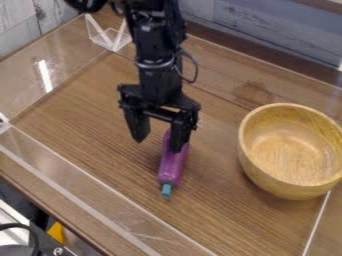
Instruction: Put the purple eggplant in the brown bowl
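The purple eggplant (171,164) lies on the wooden table, its teal stem tip pointing toward the near edge. My gripper (158,132) hangs straight down over its upper end, jaws open, one finger (138,126) left of the eggplant and the other (179,137) in front of its top. I cannot tell whether the fingers touch the eggplant. The brown bowl (290,148) stands empty to the right, a short gap from the eggplant.
A clear plastic wall (80,200) runs along the table's left and near edges. A small clear stand (107,33) sits at the back left. A wooden panel rises behind the table.
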